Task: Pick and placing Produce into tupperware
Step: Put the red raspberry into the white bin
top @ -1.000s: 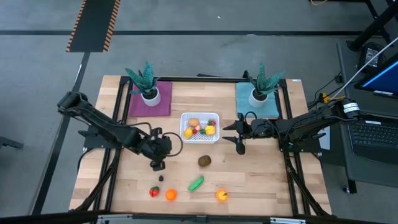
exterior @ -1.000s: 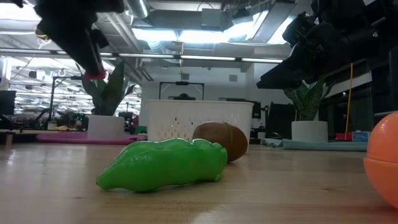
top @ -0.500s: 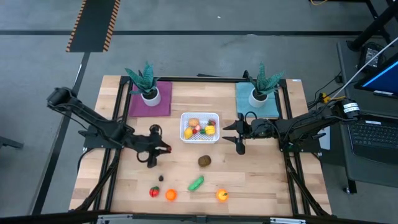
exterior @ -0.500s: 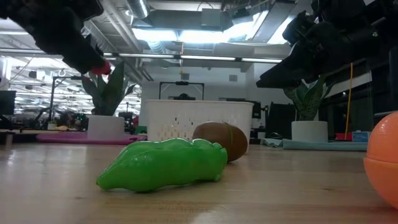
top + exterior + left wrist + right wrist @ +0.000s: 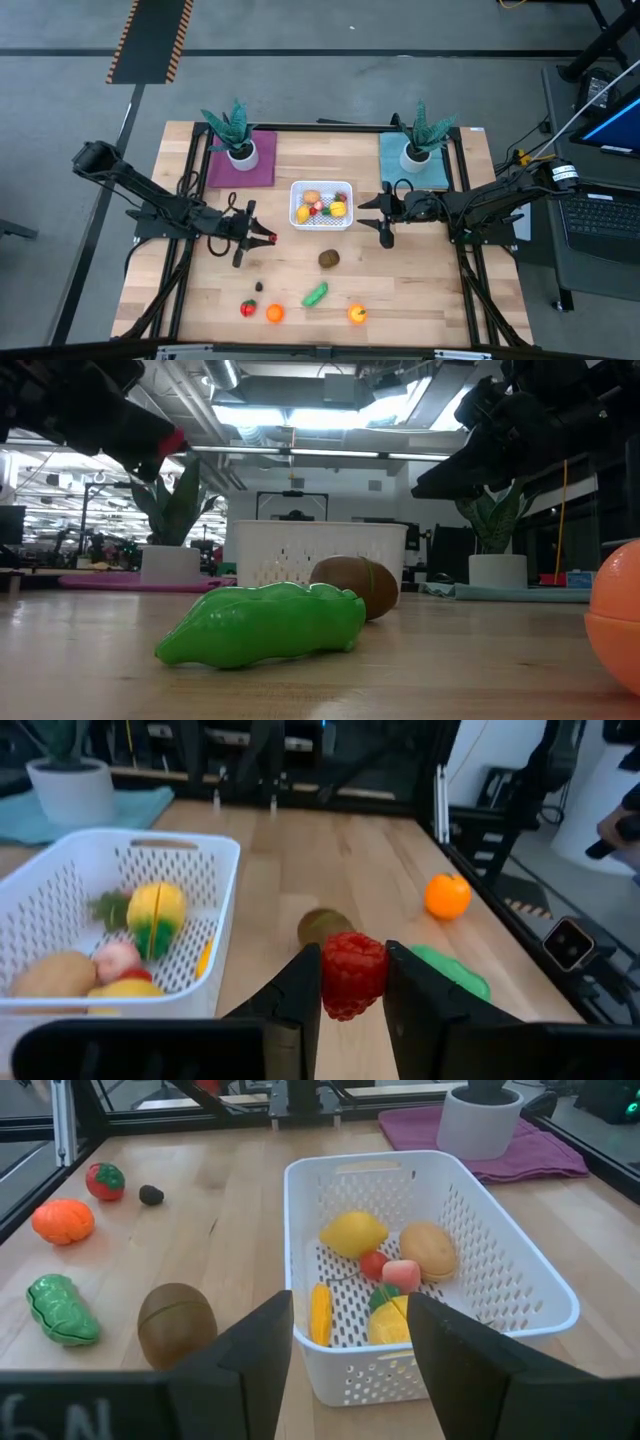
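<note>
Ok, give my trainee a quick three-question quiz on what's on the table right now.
1. True or false: the left gripper holds a red berry.
2. Which piece lies nearest the white basket on the bare table: A) the green vegetable, B) the brown kiwi, C) the tomato?
3. Fill in: the right gripper waits beside the basket with its fingers ____.

Key: 1 true. 2 B. 3 open, holding nothing.
</note>
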Action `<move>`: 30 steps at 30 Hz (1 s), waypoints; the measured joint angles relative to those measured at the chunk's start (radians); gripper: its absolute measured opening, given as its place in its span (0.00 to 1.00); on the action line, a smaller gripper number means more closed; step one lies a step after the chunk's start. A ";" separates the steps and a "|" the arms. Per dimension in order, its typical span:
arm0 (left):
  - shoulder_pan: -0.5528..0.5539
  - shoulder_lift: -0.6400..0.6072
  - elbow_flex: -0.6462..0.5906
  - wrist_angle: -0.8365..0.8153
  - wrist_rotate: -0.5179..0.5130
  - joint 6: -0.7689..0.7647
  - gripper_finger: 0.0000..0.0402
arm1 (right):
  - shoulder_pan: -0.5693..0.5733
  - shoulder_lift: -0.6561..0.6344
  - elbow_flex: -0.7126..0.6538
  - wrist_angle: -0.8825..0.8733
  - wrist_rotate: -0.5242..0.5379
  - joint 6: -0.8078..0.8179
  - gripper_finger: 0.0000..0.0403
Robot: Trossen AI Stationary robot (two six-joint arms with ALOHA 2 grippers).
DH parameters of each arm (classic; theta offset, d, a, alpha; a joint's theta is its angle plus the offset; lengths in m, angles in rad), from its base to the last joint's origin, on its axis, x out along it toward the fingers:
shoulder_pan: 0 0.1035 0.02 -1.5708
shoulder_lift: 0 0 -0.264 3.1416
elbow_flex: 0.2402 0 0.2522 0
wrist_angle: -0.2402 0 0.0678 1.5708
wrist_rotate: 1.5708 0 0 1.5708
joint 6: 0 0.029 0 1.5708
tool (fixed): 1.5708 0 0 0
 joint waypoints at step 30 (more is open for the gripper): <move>0.168 0.001 -0.011 0.044 -0.234 0.028 0.21 | 0.000 0.000 0.000 0.000 0.001 0.002 0.50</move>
